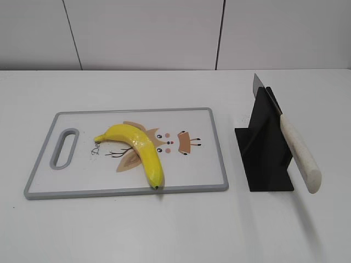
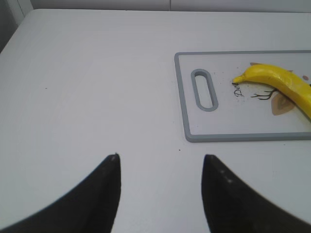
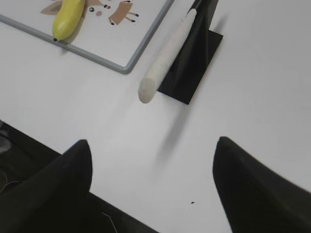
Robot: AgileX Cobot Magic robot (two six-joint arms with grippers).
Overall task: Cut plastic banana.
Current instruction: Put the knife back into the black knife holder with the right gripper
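The plastic banana (image 1: 137, 148) is glossy yellow and lies on a white cutting board with a grey rim (image 1: 214, 137). It also shows in the left wrist view (image 2: 282, 85) and the right wrist view (image 3: 68, 19). A knife with a cream handle (image 1: 299, 153) rests slanted in a black stand (image 1: 263, 148), its handle end off the stand toward the front. My left gripper (image 2: 160, 160) is open and empty over bare table left of the board. My right gripper (image 3: 153, 145) is open and empty near the table's front edge, in front of the knife handle (image 3: 167, 56). Neither gripper shows in the exterior view.
The board (image 2: 187, 107) has a grey slot handle (image 2: 204, 90) at its left end and a cartoon print. The white table (image 1: 175, 230) meets a white wall behind. In the right wrist view the table's front edge (image 3: 48, 141) drops to a dark floor.
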